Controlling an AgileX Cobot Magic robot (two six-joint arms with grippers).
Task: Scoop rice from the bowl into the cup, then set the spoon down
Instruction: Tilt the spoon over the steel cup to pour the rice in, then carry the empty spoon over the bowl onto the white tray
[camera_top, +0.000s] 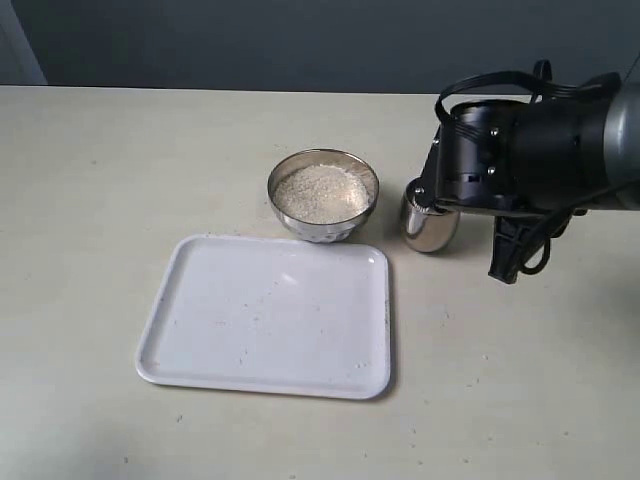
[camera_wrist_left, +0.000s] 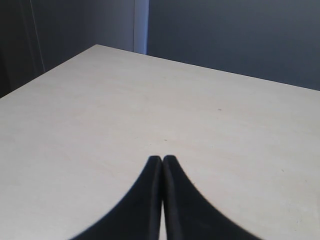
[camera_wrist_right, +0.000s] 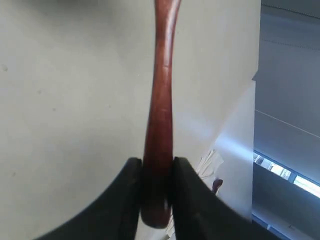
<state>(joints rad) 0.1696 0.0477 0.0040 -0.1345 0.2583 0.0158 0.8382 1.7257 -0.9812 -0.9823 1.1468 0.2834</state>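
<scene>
Table (camera_top: 100, 180): pale, wide, mostly bare. White tray (camera_top: 160, 340) lies flat at mid-table in the exterior view, a few stray grains on it. My right arm (camera_top: 540, 150) reaches in from the right side and hangs above the far right corner of the tray's neighbourhood, its dark bulk covering the top of the cup. The bowl (camera_top: 320, 232) stands just beyond the tray's far edge, with the rice (camera_top: 322, 192) heaped to near the rim. The cup (camera_top: 428, 228) stands just beside the bowl on its right, apart from it, directly under my right wrist; its mouth is hidden, so I cannot tell how much rice is in it. The spoon (camera_wrist_right: 161, 100) is in my right gripper (camera_wrist_right: 157, 162), jaws clamped on the butt end of the handle. Its long axis runs straight out ahead of the fingers, and the scooping end passes out of the wrist view, so whether it is loaded I cannot say; probably it hangs at or over the cup. The bowl lies leftward of those jaws, the tray nearer the camera; the right arm is the nearer one to both. My left gripper (camera_wrist_left: 162, 160) is closed on nothing, fingertips pressed together over bare table, well away from the work.
</scene>
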